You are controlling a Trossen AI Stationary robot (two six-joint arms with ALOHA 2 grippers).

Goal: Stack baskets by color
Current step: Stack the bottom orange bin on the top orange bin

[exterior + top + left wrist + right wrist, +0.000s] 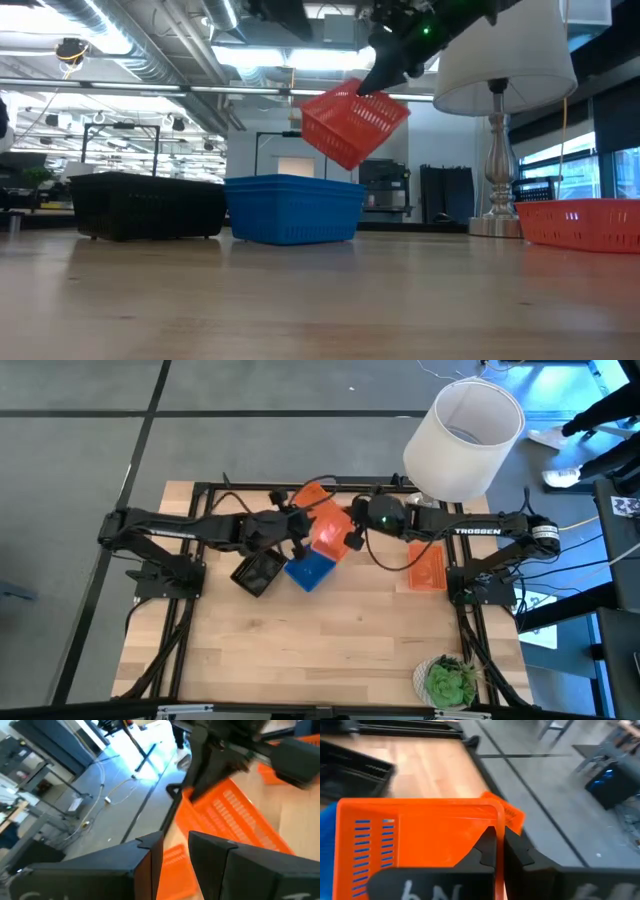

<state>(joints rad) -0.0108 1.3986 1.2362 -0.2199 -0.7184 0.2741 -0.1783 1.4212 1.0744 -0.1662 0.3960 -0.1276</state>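
Currently my right pincer (352, 540) clamps the orange perforated plastic basket's (328, 528) wall, tilted aloft; another orange basket (428, 568) lies rightward; left pincer (296, 532) parted.

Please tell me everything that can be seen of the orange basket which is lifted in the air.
The raised orange basket is a shallow square plastic tray with slotted mesh walls. It hangs tilted in the air, above the blue basket and not touching it. The right end effector is shut on one wall at the rim. The left end effector is open beside it, gripping nothing.
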